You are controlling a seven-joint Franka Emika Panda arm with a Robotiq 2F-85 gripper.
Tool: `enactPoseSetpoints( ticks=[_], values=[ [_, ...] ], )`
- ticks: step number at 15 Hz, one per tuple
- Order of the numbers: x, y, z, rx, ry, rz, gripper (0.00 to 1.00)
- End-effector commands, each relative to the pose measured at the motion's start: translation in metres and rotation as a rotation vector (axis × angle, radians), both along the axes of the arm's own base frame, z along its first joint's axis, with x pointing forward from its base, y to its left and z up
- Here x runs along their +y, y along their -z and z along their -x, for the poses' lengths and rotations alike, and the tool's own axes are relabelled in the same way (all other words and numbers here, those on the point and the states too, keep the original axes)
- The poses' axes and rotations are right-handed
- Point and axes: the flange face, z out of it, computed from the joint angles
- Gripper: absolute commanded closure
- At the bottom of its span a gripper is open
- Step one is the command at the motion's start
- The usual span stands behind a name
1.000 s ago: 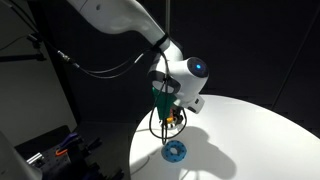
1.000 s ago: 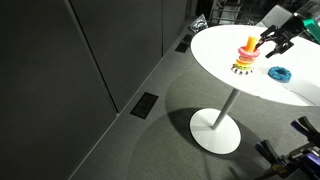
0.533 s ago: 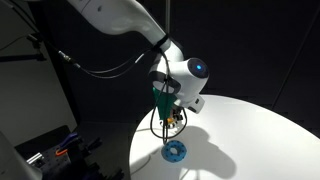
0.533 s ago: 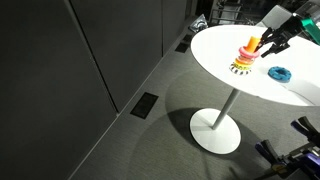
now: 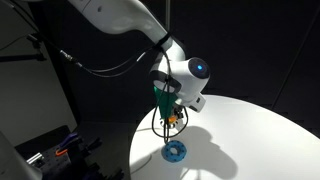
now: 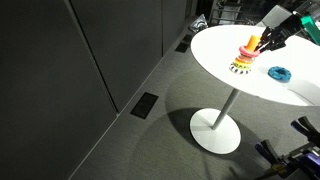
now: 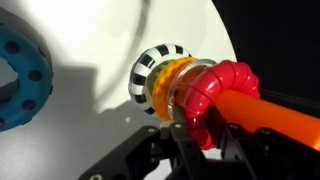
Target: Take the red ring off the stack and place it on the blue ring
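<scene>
The wrist view shows the red ring [image 7: 222, 92] sitting on the orange peg [image 7: 285, 115] of the stack, above a translucent orange ring [image 7: 170, 85] and the black-white-yellow base ring [image 7: 150, 62]. My gripper [image 7: 200, 132] is shut on the red ring, with its black fingers [image 7: 186, 128] pressed against the rim. The blue ring [image 7: 20, 85] lies flat on the table beside the stack. In both exterior views the gripper [image 5: 168, 115] [image 6: 263, 42] stands over the stack [image 6: 245, 57], with the blue ring [image 5: 175, 151] [image 6: 279, 73] close by.
Everything stands on a round white pedestal table [image 6: 215, 45] [image 5: 250, 140]. The stack is near the table's edge. A dark wall panel [image 6: 90, 60] and grey floor surround it. Black cables [image 5: 100, 70] hang from the arm.
The jaws have gone from open to shut on the red ring. The arm has barely moved and the stack has tipped a little; the blue ring is where it was.
</scene>
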Motion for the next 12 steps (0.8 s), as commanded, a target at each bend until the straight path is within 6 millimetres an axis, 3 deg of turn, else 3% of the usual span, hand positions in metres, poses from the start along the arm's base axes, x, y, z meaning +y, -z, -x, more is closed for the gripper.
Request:
enactPoseSetpoints(
  ticks=[1, 12],
  values=[
    [-0.004, 0.002, -0.004, -0.024, -0.009, -0.007, 0.91],
    [0.006, -0.025, 0.000, -0.016, -0.047, 0.068, 0.92]
  ],
)
